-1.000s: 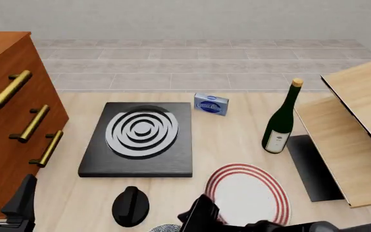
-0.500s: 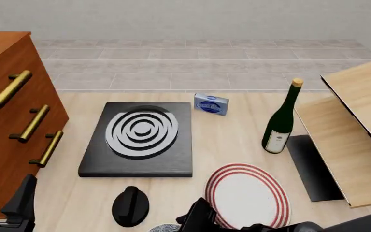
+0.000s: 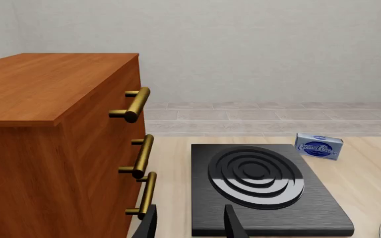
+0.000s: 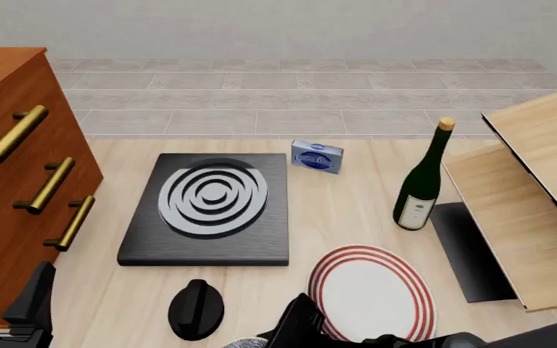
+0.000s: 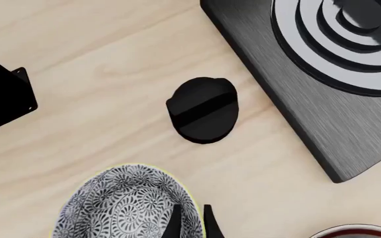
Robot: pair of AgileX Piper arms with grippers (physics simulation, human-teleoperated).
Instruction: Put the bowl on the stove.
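Right gripper fingertips nearly closed over patterned bowl rim, grasp unconfirmed, bowl cut off. Left gripper spread, empty. Stove bare.

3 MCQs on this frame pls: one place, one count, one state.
1. The knob lies:
A. on the stove
B. on the table near the stove's front edge
C. on the plate

2. Handles on the dresser:
A. two
B. three
C. four

3. The stove top is:
A. bare
B. holding the bowl
C. holding the bottle

Key: 1 B, knob sits on wood beside the slab; 2 B, three brass bars show; 3 A, the bowl is on the table at the right pincer.
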